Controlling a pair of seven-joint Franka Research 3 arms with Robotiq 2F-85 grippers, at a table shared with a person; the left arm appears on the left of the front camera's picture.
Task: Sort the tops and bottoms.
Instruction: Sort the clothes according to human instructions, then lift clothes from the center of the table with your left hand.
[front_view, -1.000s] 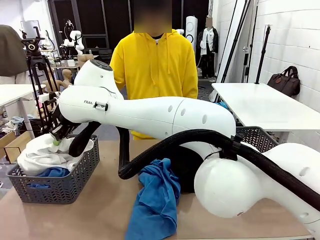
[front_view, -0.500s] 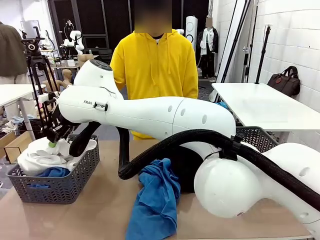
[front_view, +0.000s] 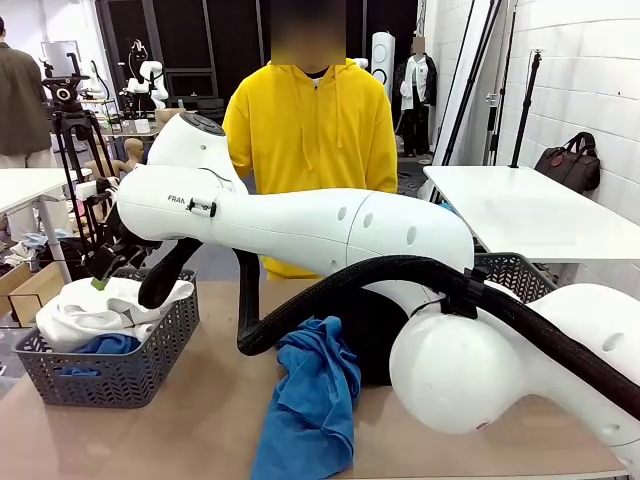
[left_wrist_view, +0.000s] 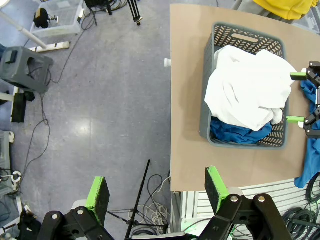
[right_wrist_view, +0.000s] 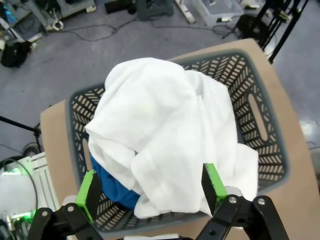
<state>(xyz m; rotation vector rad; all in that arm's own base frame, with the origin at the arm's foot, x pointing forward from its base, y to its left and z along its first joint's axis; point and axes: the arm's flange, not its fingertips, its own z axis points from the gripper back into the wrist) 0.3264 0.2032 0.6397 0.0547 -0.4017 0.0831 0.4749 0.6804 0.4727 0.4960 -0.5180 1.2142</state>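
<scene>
Left gripper: hanging high over the table edge, fingers spread wide, carrying nothing.
Blue top: lying crumpled at the near middle of the table, trailing toward the front edge. I am taking it as the next pick.
Bottoms: lying just behind the blue top, touching it, partly under the right arm.
Left basket: holding the white shirt, heaped over a second blue top.
Right gripper: hovering just above the white shirt, fingers wide apart, gripping nothing.
Step in hand: I am judging this a clearing lift. I am planning to rise straight up so no pad snags a fold, then pinch the blue top well away from the black cloth.
Right basket: sitting behind the right arm, contents hidden.
Person: standing at the far side, hands hidden.
</scene>
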